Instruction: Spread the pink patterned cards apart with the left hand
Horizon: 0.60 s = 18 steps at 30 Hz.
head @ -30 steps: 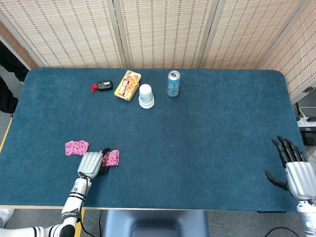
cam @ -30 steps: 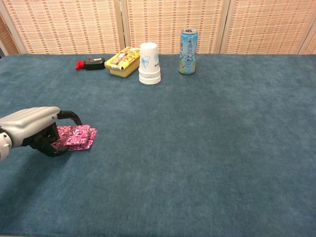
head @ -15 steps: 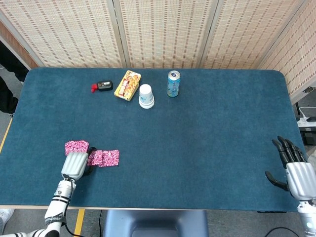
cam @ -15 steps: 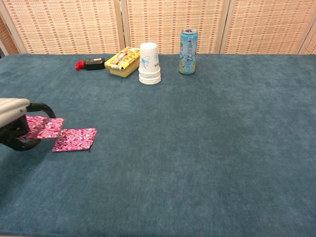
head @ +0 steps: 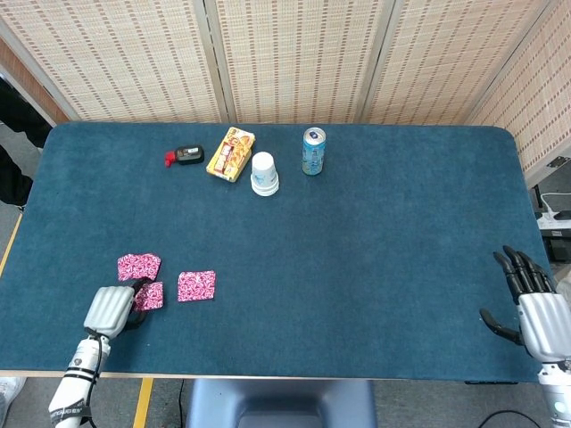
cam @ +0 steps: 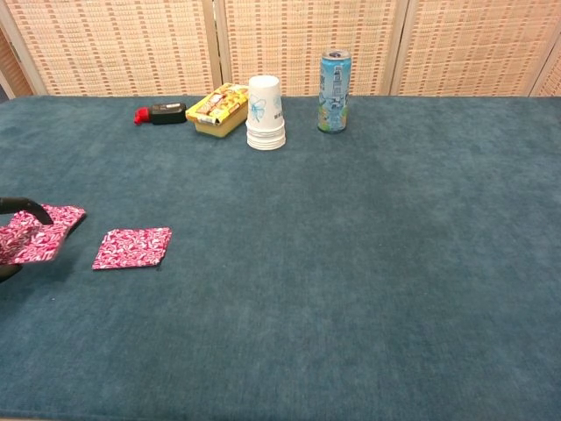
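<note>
Pink patterned cards (head: 196,285), three separate squares

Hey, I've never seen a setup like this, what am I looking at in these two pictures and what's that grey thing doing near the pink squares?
It is a two-armed robot with humanlike hands at a blue table. One camera looks down from its head, the other forward from its chest. The grey thing is its left hand, holding one pink patterned card. Two more cards lie flat: one beside it, one just behind. The right hand rests open at the far right. At the back sit a can, stacked paper cups, a snack box and a small black device.
</note>
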Tool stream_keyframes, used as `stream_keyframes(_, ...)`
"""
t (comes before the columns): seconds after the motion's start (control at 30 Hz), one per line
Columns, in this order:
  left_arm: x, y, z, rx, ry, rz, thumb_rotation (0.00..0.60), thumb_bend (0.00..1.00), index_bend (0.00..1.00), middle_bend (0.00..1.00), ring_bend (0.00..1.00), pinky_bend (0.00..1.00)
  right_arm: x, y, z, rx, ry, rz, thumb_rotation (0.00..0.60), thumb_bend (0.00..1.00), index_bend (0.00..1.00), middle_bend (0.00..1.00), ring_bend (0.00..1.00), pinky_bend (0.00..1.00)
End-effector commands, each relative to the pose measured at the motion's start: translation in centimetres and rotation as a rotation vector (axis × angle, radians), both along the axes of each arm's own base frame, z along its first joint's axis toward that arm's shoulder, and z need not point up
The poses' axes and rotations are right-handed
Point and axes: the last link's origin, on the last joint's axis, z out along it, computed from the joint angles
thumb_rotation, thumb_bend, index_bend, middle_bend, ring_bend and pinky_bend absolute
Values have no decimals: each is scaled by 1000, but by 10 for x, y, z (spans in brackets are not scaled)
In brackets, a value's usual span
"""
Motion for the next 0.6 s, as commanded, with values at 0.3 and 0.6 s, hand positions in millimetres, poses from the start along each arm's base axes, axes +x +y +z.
stream_keyframes(0.3, -32, -3, -5, -3, 74, 34, 600, 408, 409, 1000, 1000, 1000, 0, 1, -1, 2, 5, -1, 600, 197, 0, 0, 0, 140)
stream_keyframes(0.6, -51, 4, -12, 1, 174, 46, 600, 407, 179, 1000, 1000, 1000, 0, 0, -2, 0, 7, -4, 600, 198, 0, 0, 0, 140)
